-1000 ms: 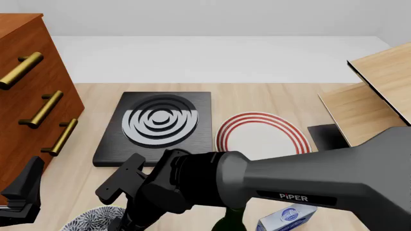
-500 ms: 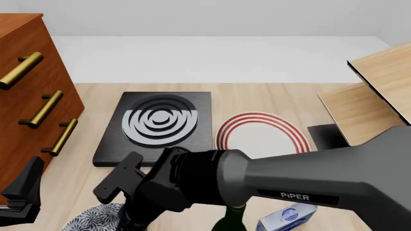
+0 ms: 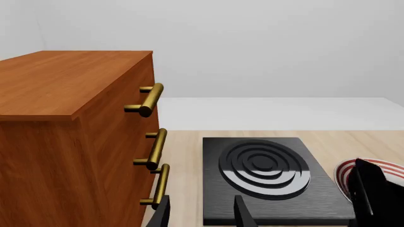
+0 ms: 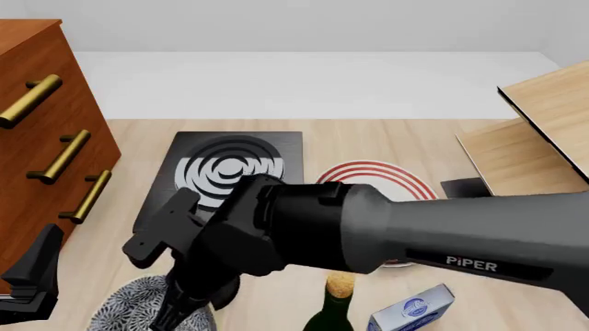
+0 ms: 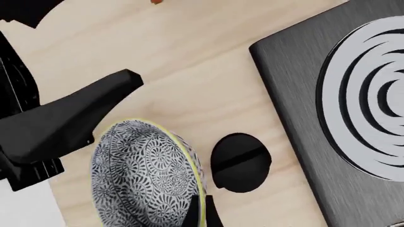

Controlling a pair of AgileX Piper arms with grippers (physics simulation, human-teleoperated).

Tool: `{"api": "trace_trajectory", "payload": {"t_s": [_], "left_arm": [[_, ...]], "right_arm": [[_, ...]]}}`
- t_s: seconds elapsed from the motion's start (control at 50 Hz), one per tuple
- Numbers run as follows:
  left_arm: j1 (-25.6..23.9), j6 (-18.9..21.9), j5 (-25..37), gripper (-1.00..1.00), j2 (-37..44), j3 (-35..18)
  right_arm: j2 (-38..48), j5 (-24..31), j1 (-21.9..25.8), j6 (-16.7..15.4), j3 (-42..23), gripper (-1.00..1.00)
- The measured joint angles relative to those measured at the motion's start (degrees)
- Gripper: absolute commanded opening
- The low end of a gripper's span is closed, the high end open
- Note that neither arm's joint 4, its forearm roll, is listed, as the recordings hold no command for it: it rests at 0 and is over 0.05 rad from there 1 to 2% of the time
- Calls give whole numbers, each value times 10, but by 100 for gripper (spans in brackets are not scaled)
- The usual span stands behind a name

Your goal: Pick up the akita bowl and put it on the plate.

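One word could be read — "PiPER", in white letters on the grey casing of the right arm (image 4: 460, 238), low at the right of the front view. The blue and white carton (image 4: 412, 310) near the front edge, just right of the bottle (image 4: 333, 308), carried a round blue emblem on its face — its print was too small to make out. Neither wrist view showed any lettering.

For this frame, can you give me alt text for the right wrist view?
The akita bowl, patterned in dark grey-blue with a pale rim, appears tilted above the wooden table, with a gripper finger at its rim. A round dark shadow lies beside it; the black slab with white rings fills one side and the left gripper crosses the other.
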Motion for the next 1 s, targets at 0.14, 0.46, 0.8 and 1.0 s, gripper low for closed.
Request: {"api": "trace_trajectory", "payload": {"t_s": [0.14, 0.46, 0.8, 1.0], "left_arm": [[0, 0, 0, 100, 0, 0], [0, 0, 0, 100, 0, 0], [0, 0, 0, 100, 0, 0], [0, 0, 0, 100, 0, 0]], "right_arm": [[-19, 17, -10, -8, -12, -100], [-53, 43, -35, -18, -36, -100], [-106, 45, -92, -26, -45, -100], [-152, 32, -138, -25, -22, -100]]}}
